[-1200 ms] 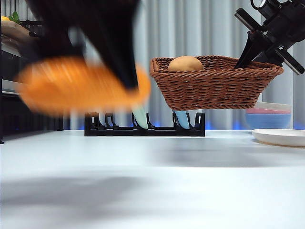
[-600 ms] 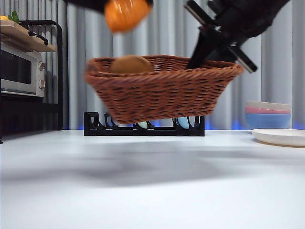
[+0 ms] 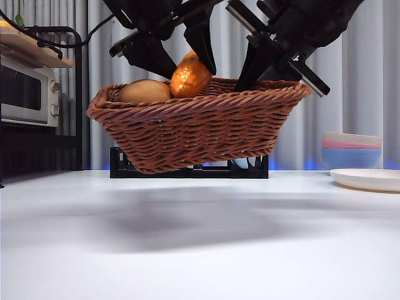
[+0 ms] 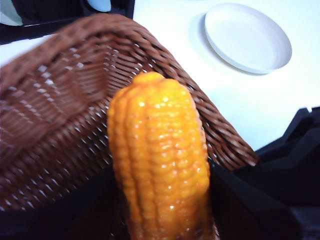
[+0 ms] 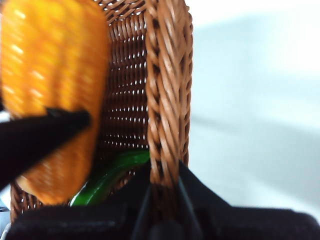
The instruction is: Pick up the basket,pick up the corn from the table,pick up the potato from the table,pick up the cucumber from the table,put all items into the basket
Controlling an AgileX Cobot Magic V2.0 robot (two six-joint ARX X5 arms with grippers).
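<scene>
The brown wicker basket (image 3: pixel 200 131) hangs tilted above the white table (image 3: pixel 200 250). My right gripper (image 3: pixel 250 76) is shut on its right rim (image 5: pixel 167 100). The tan potato (image 3: pixel 145 92) lies inside at the left. My left gripper (image 3: pixel 181 65) is shut on the orange corn (image 3: pixel 190 76), which dips just inside the basket beside the potato. In the left wrist view the corn (image 4: pixel 157 160) stands between the jaws over the basket's weave (image 4: pixel 55 100). The right wrist view shows the corn (image 5: pixel 50 90) and the green cucumber (image 5: pixel 107 175) lying inside the basket.
A black rack (image 3: pixel 253 169) stands on the table behind the basket. A white plate (image 3: pixel 369 179) and stacked bowls (image 3: pixel 352 150) sit at the right. A microwave on a shelf (image 3: pixel 25 94) is at the far left.
The basket has swung left and a little lower with the right gripper. The left gripper carried the corn up from near the camera, then down into the basket's mouth.
</scene>
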